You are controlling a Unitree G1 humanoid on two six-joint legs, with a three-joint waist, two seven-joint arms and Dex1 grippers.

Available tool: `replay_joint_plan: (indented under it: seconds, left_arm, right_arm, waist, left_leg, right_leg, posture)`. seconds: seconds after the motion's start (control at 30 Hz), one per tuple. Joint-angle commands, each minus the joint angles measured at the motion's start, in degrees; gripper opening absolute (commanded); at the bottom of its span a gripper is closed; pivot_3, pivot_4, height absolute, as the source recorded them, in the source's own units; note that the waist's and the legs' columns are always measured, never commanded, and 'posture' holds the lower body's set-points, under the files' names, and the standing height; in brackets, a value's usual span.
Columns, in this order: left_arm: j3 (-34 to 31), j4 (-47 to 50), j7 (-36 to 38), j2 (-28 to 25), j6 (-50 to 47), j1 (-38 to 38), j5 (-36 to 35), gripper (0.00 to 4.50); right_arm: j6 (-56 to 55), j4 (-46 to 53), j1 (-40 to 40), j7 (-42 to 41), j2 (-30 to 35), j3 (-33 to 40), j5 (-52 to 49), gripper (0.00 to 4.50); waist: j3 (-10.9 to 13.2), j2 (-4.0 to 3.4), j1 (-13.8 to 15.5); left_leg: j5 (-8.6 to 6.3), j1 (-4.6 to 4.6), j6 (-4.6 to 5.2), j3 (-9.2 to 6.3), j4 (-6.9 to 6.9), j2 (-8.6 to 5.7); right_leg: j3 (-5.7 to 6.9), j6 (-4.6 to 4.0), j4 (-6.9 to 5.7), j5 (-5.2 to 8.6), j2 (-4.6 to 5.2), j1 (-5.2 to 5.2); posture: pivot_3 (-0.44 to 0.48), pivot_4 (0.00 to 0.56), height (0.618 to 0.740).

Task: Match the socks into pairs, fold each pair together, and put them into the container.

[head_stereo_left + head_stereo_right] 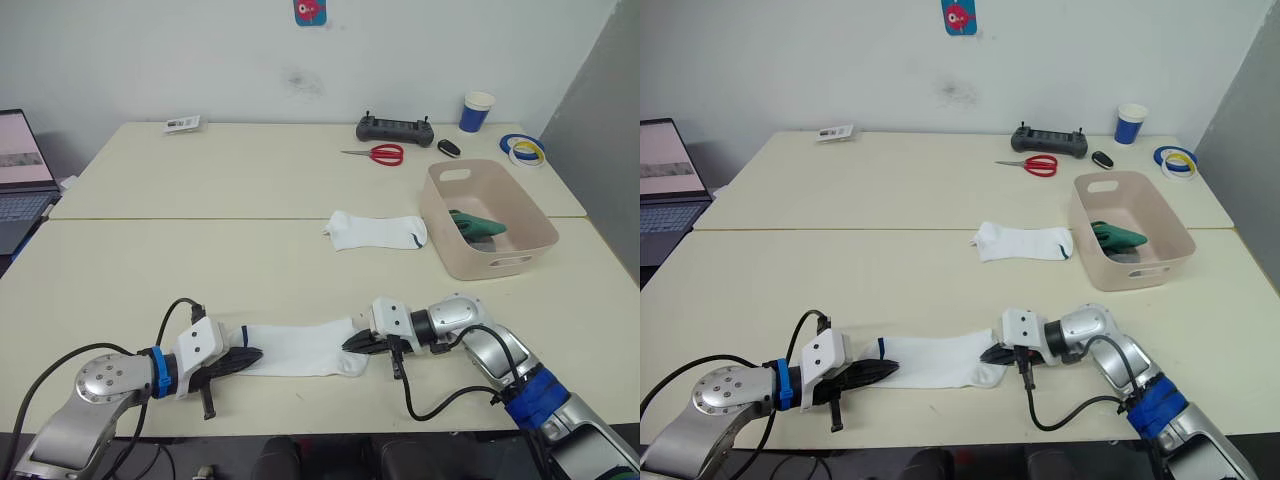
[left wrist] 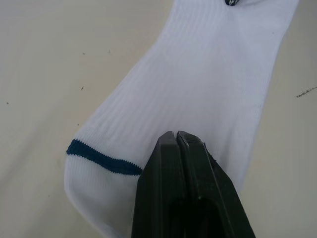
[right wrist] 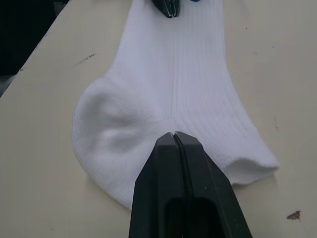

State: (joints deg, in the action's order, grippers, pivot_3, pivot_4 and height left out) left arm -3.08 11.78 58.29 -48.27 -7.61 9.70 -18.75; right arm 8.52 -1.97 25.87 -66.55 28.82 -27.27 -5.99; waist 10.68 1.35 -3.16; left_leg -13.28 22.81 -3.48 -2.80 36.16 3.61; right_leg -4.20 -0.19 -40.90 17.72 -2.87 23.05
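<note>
Lying flat along the table's (image 1: 150,270) near edge, a white sock (image 1: 298,347) is pinched at both ends: the left gripper (image 1: 245,357) clamps its blue-striped end, the right gripper (image 1: 358,343) its heel end, both forearms low and pointing inward. Farther back, a second white sock (image 1: 376,231) lies beside the pink container (image 1: 532,216), which holds a green sock (image 1: 476,223).

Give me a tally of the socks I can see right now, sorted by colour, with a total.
White ankle socks: 2, one stretched flat near the table's front edge, one lying beside the pale pink plastic tub.
Dark green socks: 1 bundle inside the tub; whether it is one sock or a folded pair cannot be told.
Grey socks: 1 under the green bundle in the tub.
Total: 4 visible sock items.
</note>
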Motion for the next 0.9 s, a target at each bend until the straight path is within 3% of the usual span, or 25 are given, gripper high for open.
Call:
replay_joint_plan:
  seconds: [0.03, 0.13, 0.23, 0.33, 0.43, 0.6, 0.73, 0.9]
  left_arm:
    - [-3.31, 3.1, 0.75, 0.81, -4.72, -0.56, -6.21, 0.03]
    - [-6.63, 5.76, -0.03, -0.02, -9.09, -2.45, -10.21, 0.03]
    - [-11.29, 6.82, -1.89, -0.92, -14.39, -4.01, -13.99, 0.0]
    - [-16.64, 3.83, -4.65, -0.84, -16.39, -4.36, -13.97, 0.64]
    - [-21.2, -0.06, -7.79, 1.35, -14.27, -2.04, -11.63, 1.55]
    - [-23.99, -2.41, -12.62, 6.74, -10.66, 2.26, -8.7, 3.22]
    - [-23.21, -2.48, -16.36, 10.79, -8.01, 4.4, -5.97, 4.48]
    - [-23.05, -3.32, -17.55, 10.35, -9.26, 0.23, -6.46, 4.48]
  right_arm:
    - [4.89, 4.81, -0.98, -0.05, 0.81, 4.83, -4.75, 0.0]
    - [10.28, 11.45, -1.56, 1.43, 1.65, 10.08, -9.87, 0.0]
    - [14.58, 15.86, -2.43, 3.7, 4.36, 15.76, -12.56, 0.57]
    - [14.37, 16.01, -5.85, 6.15, 8.38, 20.89, -11.58, 1.64]
    - [11.36, 13.5, -11.63, 7.91, 12.17, 25.02, -9.38, 2.66]
    - [10.9, 13.56, -17.09, 13.3, 11.12, 29.36, -9.99, 4.47]
    - [12.09, 14.35, -18.87, 18.16, 7.09, 30.3, -10.5, 4.5]
    - [12.02, 14.96, -16.1, 20.31, 5.59, 28.16, -9.34, 4.5]
  waist:
    - [0.01, 0.01, 0.04]
    - [0.02, 0.02, 0.11]
    - [0.02, 0.02, 0.09]
    - [0.02, 0.02, 0.09]
    - [0.01, 0.02, 0.12]
    - [0.02, 0.03, -0.35]
    - [-0.01, 0.06, -0.19]
    - [-0.01, 0.07, 0.34]
  left_leg:
    - [0.0, 0.01, 0.0, 0.0, 0.0, 0.0]
    - [0.0, 0.1, 0.0, -0.06, 0.01, 0.0]
    - [0.0, 0.1, 0.0, -0.1, 0.01, 0.01]
    - [0.0, 0.09, 0.0, -0.08, 0.01, -0.01]
    - [0.0, 0.09, 0.0, -0.06, -0.01, -0.02]
    - [-0.01, 0.07, 0.01, 0.06, -0.04, 0.0]
    - [0.0, 0.04, 0.0, 0.0, -0.02, 0.01]
    - [0.01, 0.07, -0.03, -0.01, -0.02, -0.06]
  right_leg:
    - [0.0, 0.0, 0.0, 0.0, 0.0, 0.0]
    - [0.03, 0.0, 0.0, 0.0, 0.0, 0.05]
    - [0.03, 0.0, 0.0, 0.0, 0.0, 0.04]
    - [0.04, 0.01, 0.02, 0.0, 0.0, 0.03]
    - [0.03, 0.01, 0.04, 0.01, 0.02, 0.04]
    - [-0.09, 0.01, 0.03, 0.0, 0.05, 0.09]
    - [-0.18, 0.0, 0.0, 0.0, 0.04, 0.03]
    - [-0.17, 0.01, 0.01, 0.0, 0.05, 0.03]
  posture:
    - [0.0, 0.15, 0.74]
    - [0.0, 0.15, 0.74]
    - [0.0, 0.15, 0.74]
    - [0.0, 0.15, 0.74]
    - [0.0, 0.15, 0.74]
    - [0.0, 0.15, 0.74]
    - [0.0, 0.15, 0.74]
    - [0.0, 0.15, 0.74]
